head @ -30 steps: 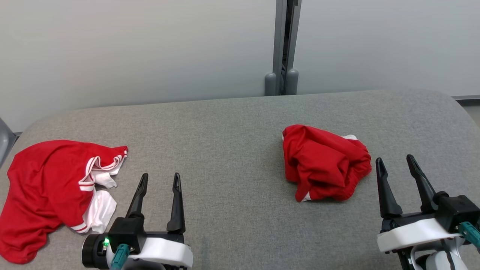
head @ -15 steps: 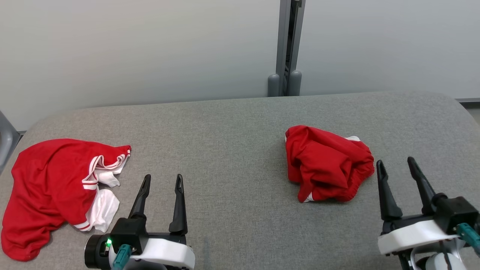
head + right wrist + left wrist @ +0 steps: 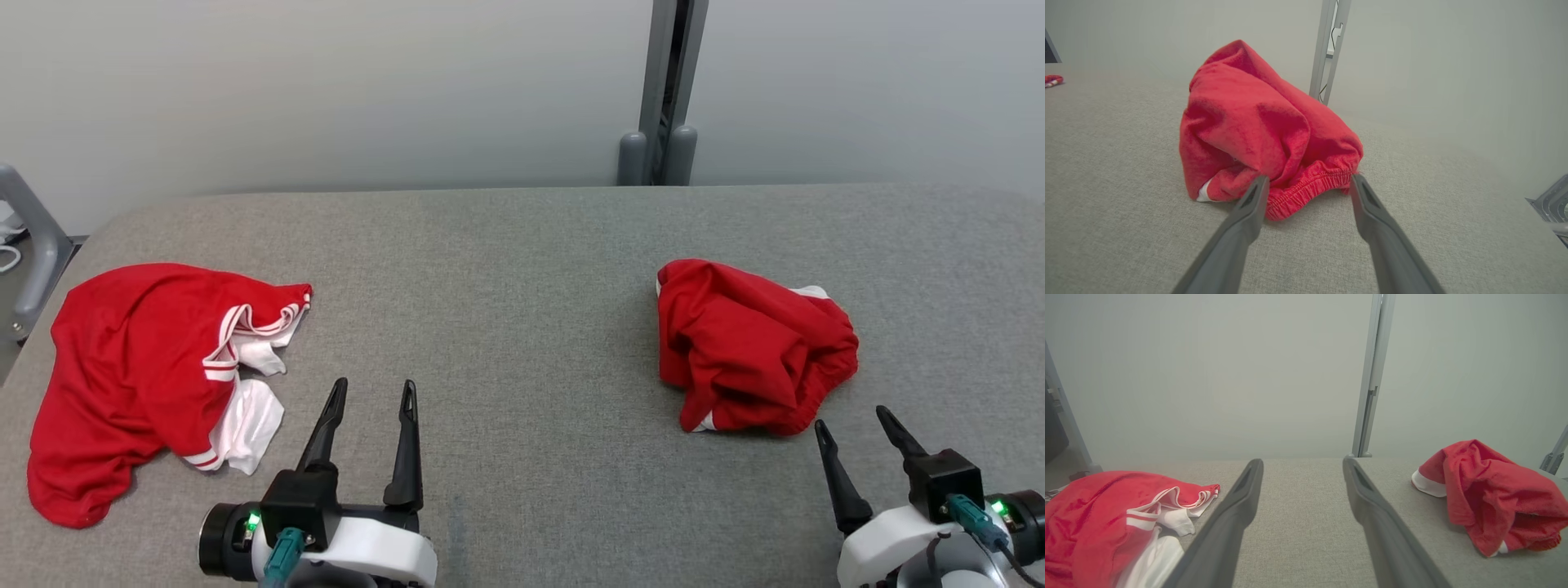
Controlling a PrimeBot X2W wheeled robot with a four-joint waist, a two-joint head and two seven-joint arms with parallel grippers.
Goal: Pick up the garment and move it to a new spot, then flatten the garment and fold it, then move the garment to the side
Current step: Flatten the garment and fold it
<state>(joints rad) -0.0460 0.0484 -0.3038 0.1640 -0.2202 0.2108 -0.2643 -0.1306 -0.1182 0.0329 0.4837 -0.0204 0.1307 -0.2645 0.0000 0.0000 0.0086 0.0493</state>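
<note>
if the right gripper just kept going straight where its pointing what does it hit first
Most likely the crumpled red fabric garment: its gathered elastic hem sits just ahead of the open right gripper, framed between its fingers, on the grey fabric surface. Exact gap is unclear.

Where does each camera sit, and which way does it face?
Head view: on the head, looking down at the table; left end effector and right end effector show, open.
Left wrist view: on that wrist, looking along its fingers between striped garment and crumpled garment.
Right wrist view: on that wrist, facing the crumpled garment past its fingers.
All share the crumpled garment.
</note>
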